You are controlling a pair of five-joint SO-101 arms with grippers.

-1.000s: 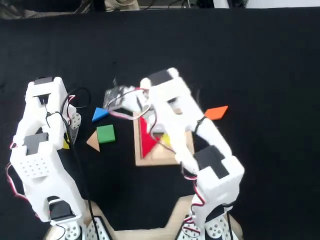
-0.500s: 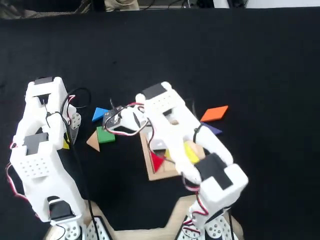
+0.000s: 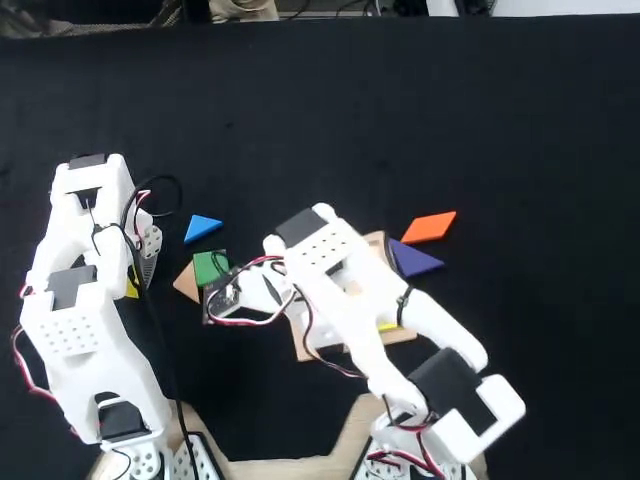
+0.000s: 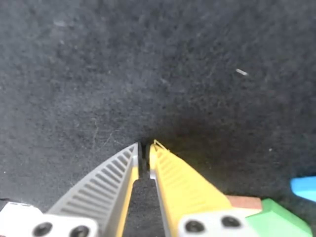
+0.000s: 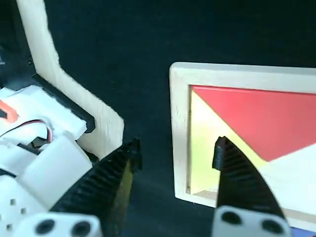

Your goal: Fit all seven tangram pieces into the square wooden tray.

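Left pincer (image 4: 145, 146): closed on nothing, low over the black bench (image 3: 420, 100).
Right pincer (image 5: 177, 146): open, jaws either side of the tray's rim.
Wooden tray (image 5: 180, 123): mid-bench under the right arm, holding the red triangle (image 5: 256, 116) and the yellow piece (image 5: 205, 133).
Left of tray: blue triangle (image 3: 203, 227), green square (image 3: 210, 268), tan triangle (image 3: 185, 283).
Right of tray: orange parallelogram (image 3: 432, 226), purple triangle (image 3: 412, 260).

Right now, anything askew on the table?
Yes: the wooden tray sits rotated, not square to the table's far edge. The right gripper is open astride the tray's rim, one finger outside, one over the yellow piece.
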